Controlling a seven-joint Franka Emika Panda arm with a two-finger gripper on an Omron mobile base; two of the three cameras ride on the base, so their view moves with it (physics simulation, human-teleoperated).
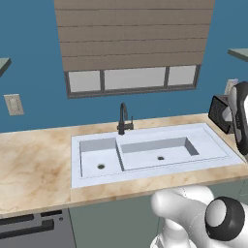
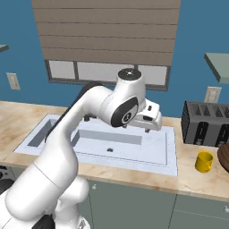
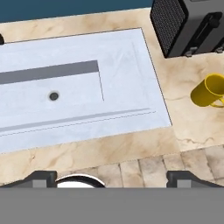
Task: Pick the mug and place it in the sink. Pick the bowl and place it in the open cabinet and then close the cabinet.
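From my right base camera, going left to right: the sink (image 2: 147, 157) lies set into the marble surface (image 2: 18, 116), its pale rim flat and its two basins side by side. In the left base camera I can see the slim black faucet (image 1: 123, 119) standing at the back rim, about where the two basins meet, and a drain hole in each basin. My arm arches over the sink, with the hand hanging above its right-hand basin.

My claw (image 3: 111, 177) shows in the hand camera as two dark finger tips (image 3: 40, 178) set far apart, as wide as they go, with nothing between them. Below the hand I see the right end of the sink and the marble just beyond its corner.

Further right on the surface, the yellow mug (image 2: 204, 161) stands upright, near the sink's right edge but not touching it. Behind it sits a dark toaster (image 2: 206, 123) against the blue wall. At the far right edge of the frame the dark brown bowl (image 2: 224, 157) is cut off, just beside the mug.
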